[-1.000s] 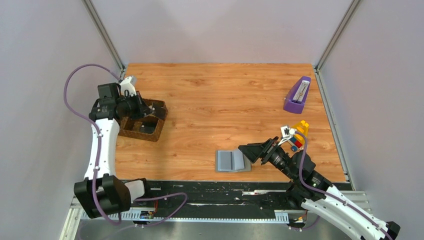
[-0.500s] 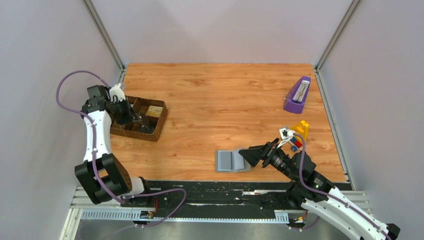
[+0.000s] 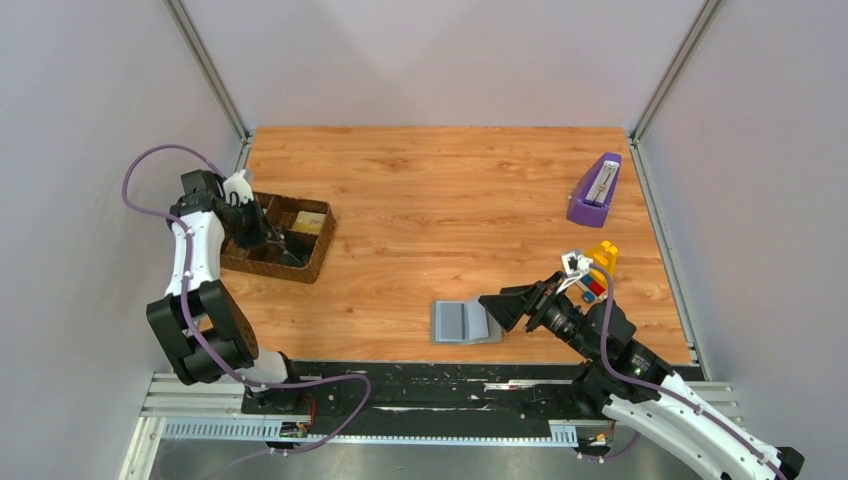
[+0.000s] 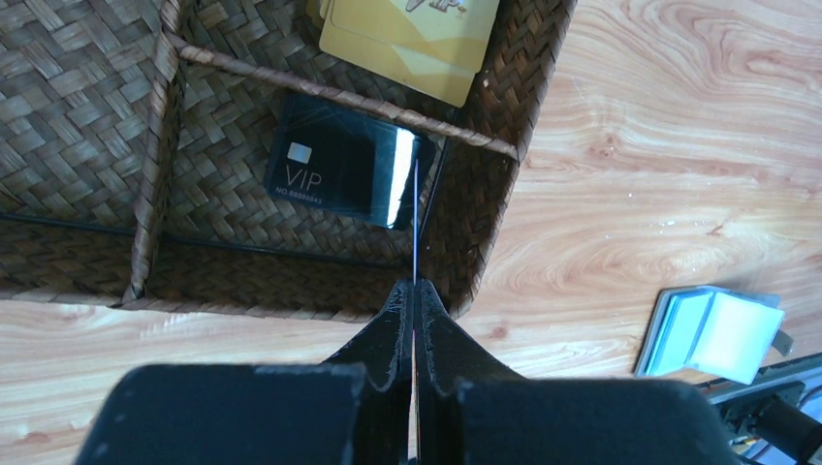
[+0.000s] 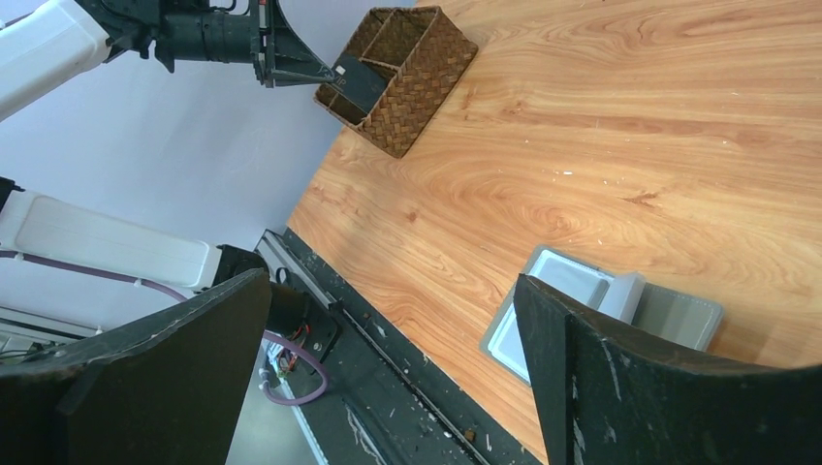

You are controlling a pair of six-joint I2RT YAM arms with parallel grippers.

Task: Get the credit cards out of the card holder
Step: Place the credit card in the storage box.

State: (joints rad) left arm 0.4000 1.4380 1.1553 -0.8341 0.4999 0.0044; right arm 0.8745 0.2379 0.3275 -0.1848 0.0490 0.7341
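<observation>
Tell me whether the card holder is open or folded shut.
Open: the card holder lies spread on the table, its pale inner pocket panels facing up.

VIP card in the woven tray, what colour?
Black VIP card, white lettering; left wrist view shows it best.

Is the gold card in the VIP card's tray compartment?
No, a woven divider runs between the gold card and the VIP card.

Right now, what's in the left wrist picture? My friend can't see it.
The shut left end effector pinches a thin card edge-on above a brown woven tray. A black VIP card and gold cards lie in separate compartments; the open card holder sits lower right.
</observation>
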